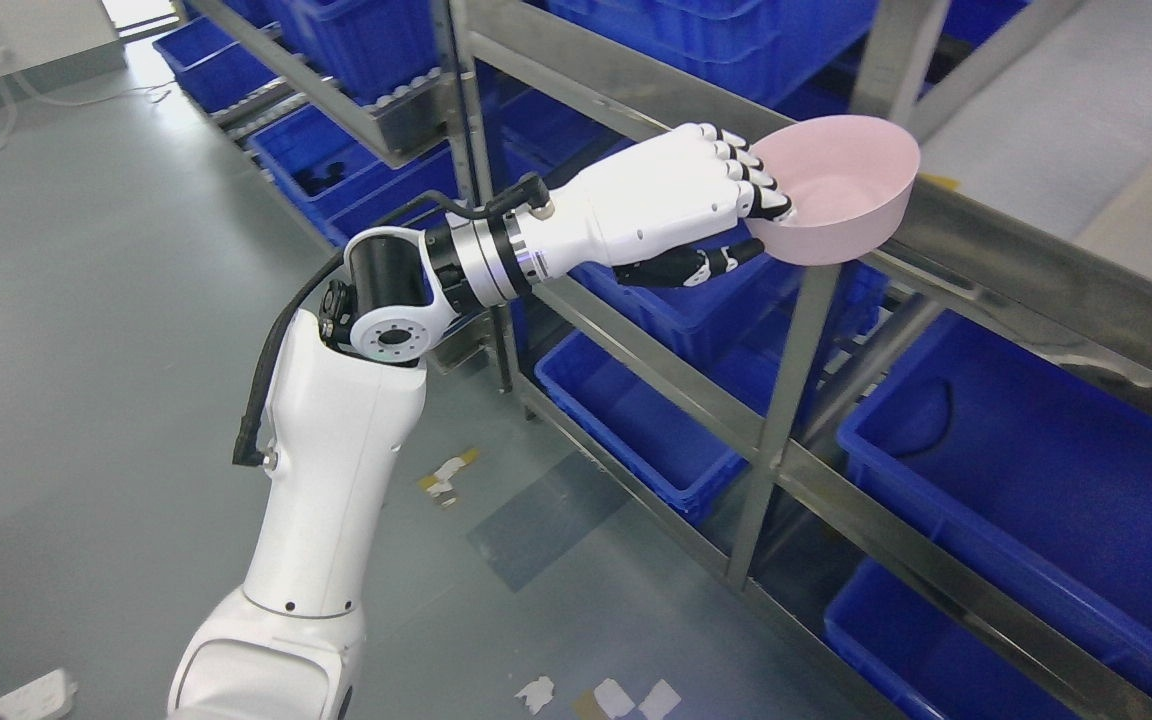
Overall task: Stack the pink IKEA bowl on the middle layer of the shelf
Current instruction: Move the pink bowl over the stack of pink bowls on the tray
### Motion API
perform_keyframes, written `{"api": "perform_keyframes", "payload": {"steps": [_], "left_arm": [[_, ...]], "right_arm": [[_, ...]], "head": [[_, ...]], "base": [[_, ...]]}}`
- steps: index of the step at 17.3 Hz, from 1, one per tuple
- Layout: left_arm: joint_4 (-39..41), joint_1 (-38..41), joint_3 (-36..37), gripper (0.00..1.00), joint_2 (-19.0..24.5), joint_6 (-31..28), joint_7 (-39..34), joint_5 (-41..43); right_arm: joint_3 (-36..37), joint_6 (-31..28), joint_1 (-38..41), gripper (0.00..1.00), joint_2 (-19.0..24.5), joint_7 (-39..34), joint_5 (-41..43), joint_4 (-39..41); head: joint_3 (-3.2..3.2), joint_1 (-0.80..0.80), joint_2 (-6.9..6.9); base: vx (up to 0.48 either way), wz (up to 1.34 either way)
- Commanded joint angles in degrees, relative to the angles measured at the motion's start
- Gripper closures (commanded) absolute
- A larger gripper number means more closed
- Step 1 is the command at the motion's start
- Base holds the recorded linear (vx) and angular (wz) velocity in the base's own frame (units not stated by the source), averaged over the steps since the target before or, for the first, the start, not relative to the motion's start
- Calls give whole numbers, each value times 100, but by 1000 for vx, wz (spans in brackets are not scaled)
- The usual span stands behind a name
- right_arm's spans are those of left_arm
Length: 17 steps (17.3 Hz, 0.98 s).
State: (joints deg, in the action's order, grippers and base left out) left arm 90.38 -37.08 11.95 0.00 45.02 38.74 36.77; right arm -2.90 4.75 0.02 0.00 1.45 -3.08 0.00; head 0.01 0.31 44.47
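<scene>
From the head view we see the left hand [711,200] reaching in from the lower left, its white arm bent at the elbow and stretched toward the metal shelf [1036,260]. Its fingers [751,170] are pressed together and curled over the near rim of the pink bowl [836,190], with the dark thumb [691,268] under the bowl's wall, so we read it as a pinch on the rim. The bowl is held tilted (its opening leaning toward us) at the front rail of a shelf layer; we cannot tell whether its base touches the rail or hangs clear of it. Blue bins [1026,500] fill the layers below and behind. Scraps of tape [448,475] lie on the grey floor [86,300].
</scene>
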Motion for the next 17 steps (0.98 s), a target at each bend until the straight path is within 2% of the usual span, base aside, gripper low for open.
{"api": "perform_keyframes", "payload": {"steps": [1,6,9,12,17], "left_arm": [[-511,-1176,-165,96,100,-2,64,-100],[-1503,-2066,-316,96,100,-2,239,128],[-2023,-2066,-237,96,100,-2,371,541],[-2130,-1909,-202,96,131,-2,468,1147],[-2130,-1609,-175,95,246,-2,486,1298]], "right_arm": [[0,0,130,0,-100,4,0,100],[0,0,130,0,-100,4,0,100],[0,0,130,0,-100,4,0,100],[0,0,130,0,-100,4,0,100],[0,0,130,0,-100,4,0,100]], "head": [[0,0,0],[0,0,0],[0,0,0],[0,0,0],[0,0,0]], "base": [[46,-869],[47,-811],[41,-831],[37,-774],[28,-345]]}}
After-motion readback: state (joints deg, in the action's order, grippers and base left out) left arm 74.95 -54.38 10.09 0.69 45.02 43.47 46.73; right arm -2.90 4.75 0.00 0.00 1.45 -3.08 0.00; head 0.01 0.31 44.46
